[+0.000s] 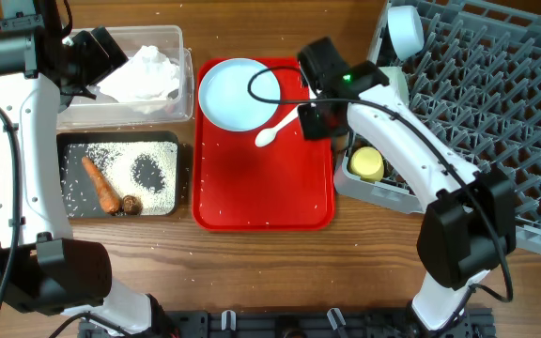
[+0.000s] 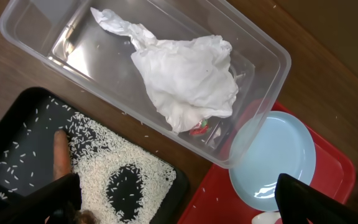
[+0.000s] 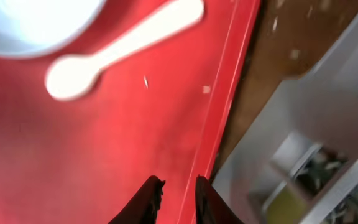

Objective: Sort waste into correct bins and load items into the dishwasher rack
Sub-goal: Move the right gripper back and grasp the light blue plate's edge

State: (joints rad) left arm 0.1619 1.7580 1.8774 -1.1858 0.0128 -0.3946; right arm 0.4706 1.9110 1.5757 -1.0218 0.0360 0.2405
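Note:
Crumpled white tissue (image 1: 144, 73) (image 2: 188, 81) lies in the clear tub (image 1: 184, 42) (image 2: 266, 43). The black tray (image 1: 69, 207) (image 2: 17, 124) holds rice (image 1: 144, 169) (image 2: 104, 168), the carrot piece (image 1: 101, 183) (image 2: 61, 152) and the brown scrap (image 1: 131, 204). The blue plate (image 1: 238, 92) (image 2: 278, 155) and white spoon (image 1: 275, 131) (image 3: 117, 50) lie on the red tray. A blue bowl (image 1: 405, 30) stands in the rack (image 1: 496, 113); the yellow cup (image 1: 366, 164) sits at its left edge. My left gripper (image 1: 92, 56) (image 2: 179, 208) is wide open and empty above the tub. My right gripper (image 1: 313, 117) (image 3: 179, 183) hangs over the tray's right edge, nearly shut, empty.
The flat red serving tray (image 1: 261, 188) (image 3: 73, 143) (image 2: 334, 180) lies between the bins and the rack, with a few stray rice grains on it. Bare wooden table (image 1: 252, 263) runs along the front. A grey cutlery holder (image 3: 316, 124) adjoins the tray's right edge.

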